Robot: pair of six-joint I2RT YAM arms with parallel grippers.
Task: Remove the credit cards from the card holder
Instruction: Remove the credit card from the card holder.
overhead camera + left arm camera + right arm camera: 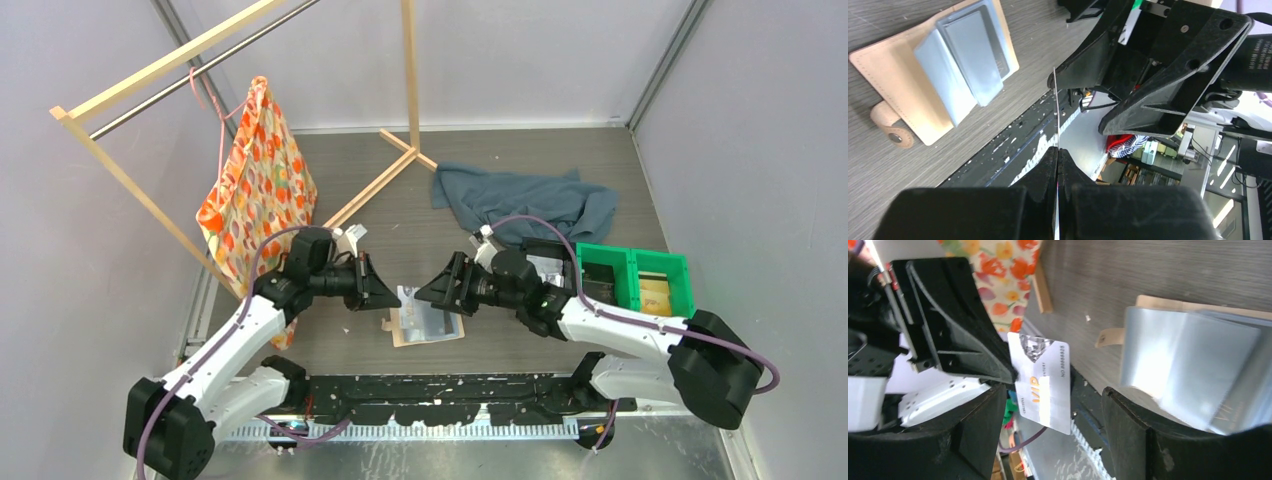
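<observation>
The tan card holder (400,325) lies open on the table between the arms, with pale pockets. My left gripper (1057,150) is shut on one credit card (1055,100), seen edge-on above the table. In the right wrist view that card (1040,385) shows orange and dark print and hangs between the fingers of my right gripper (1053,392), which stands open and touches nothing. The holder (898,75) with its side tab (890,127) lies up left of the left gripper.
A green bin (635,278) and a black tray (550,262) stand behind the right arm. A grey cloth (525,200) lies behind them. A floral bag (258,190) hangs from a wooden rack (150,75) at the back left.
</observation>
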